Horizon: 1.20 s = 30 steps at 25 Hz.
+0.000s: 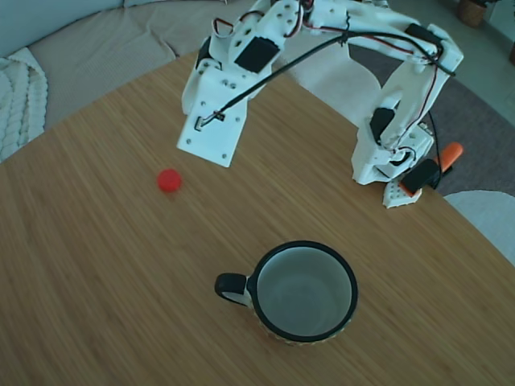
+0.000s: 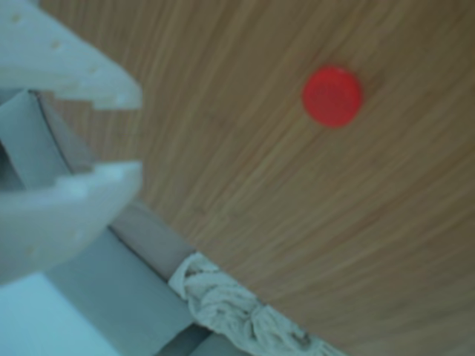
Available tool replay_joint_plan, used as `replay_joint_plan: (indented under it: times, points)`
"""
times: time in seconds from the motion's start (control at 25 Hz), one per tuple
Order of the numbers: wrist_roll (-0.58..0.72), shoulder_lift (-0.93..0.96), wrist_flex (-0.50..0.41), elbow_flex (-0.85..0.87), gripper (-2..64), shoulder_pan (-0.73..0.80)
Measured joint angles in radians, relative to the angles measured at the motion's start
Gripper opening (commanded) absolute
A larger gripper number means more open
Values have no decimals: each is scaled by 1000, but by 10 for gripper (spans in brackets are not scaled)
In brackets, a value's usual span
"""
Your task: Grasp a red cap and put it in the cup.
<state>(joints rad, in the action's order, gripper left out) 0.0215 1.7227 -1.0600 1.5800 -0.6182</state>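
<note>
The red cap [image 1: 169, 180] lies flat on the wooden table [image 1: 96, 273], left of centre in the fixed view. The cup [image 1: 306, 291], a wide black-rimmed mug with its handle pointing left, stands near the front edge with nothing inside. My gripper [image 1: 206, 154] hangs above the table, up and to the right of the cap and clear of it. In the other view the red cap [image 2: 332, 96] sits upper right, well away from my gripper [image 2: 138, 135] at the left edge. Its white fingertips [image 2: 111, 85] are a small gap apart with nothing between them.
The arm's base [image 1: 390, 157] is clamped at the table's right edge with an orange-handled clamp [image 1: 449, 153]. A knitted white blanket [image 1: 16, 96] lies beyond the table's left edge, also seen as the blanket [image 2: 230, 311] in the other view. A beige sofa [image 1: 105, 40] runs behind.
</note>
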Motion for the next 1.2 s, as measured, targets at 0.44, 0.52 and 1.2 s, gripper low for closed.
replay_joint_plan:
  times: [0.44, 0.52, 1.2]
  points:
    - [6, -279, -5, -229, 53, -5]
    - [14, -325, -48, -278, 53, -2]
    - [67, -663, -350, -752, 53, -2]
